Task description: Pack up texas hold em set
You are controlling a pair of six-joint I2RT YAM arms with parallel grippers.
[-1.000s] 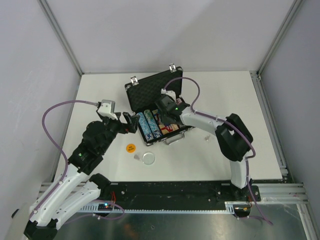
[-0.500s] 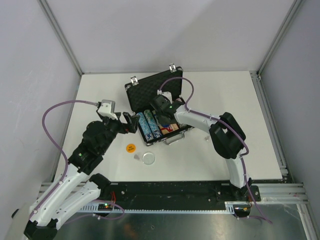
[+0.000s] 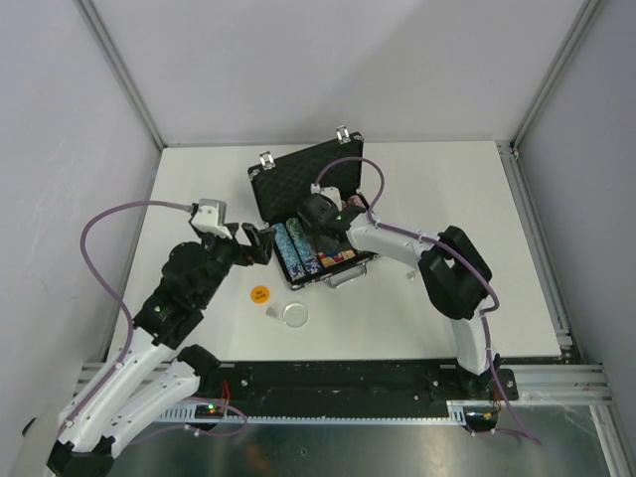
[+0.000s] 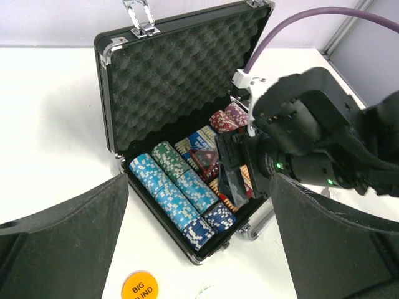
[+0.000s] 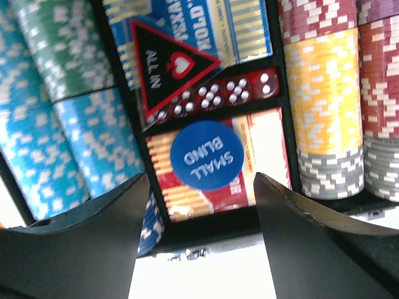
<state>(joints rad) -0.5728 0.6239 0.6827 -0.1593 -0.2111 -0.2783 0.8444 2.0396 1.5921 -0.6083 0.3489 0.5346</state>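
The texas hold em set's black case [image 3: 298, 181] lies open mid-table, its foam lid [image 4: 181, 68] propped up behind. Rows of blue and green chips [image 4: 171, 190] fill its left side, with red, yellow and grey chips [image 5: 324, 106] on the right. My right gripper [image 3: 318, 229] hangs open inside the case [image 5: 201, 187]. Just past its fingertips a blue SMALL BLIND button [image 5: 206, 154] lies flat on a red card deck [image 5: 249, 187]. Beyond it are red dice [image 5: 218, 96] and the red triangle [image 5: 168, 68]. My left gripper [image 3: 264, 243] stands open and empty beside the case's left end [image 4: 199, 184].
An orange BIG BLIND button [image 3: 259, 293] [image 4: 139, 286] lies on the table in front of the case. A clear round disc [image 3: 295, 315] and a small pale piece [image 3: 270, 312] sit nearer the bases. Another small piece [image 3: 410, 271] lies right of the case.
The right arm's wrist has shifted a little to the left over the case. The left arm has barely moved.
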